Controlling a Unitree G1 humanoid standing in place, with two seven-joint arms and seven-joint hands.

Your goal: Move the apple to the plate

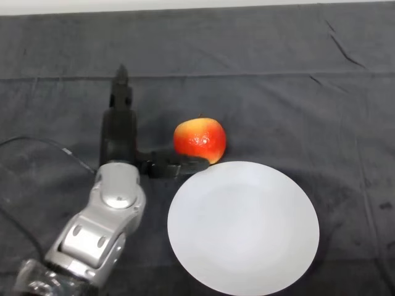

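A red and yellow apple stands on the dark cloth just beyond the upper left rim of a white plate. My left hand lies to the left of the apple, open. Its fingers point straight away from me, apart from the apple. Its thumb reaches right, under the near side of the apple, at or close to it, beside the plate's rim. The plate holds nothing.
The silver-grey forearm comes in from the lower left. The dark cloth covers the whole table, with a fold line running across the far part.
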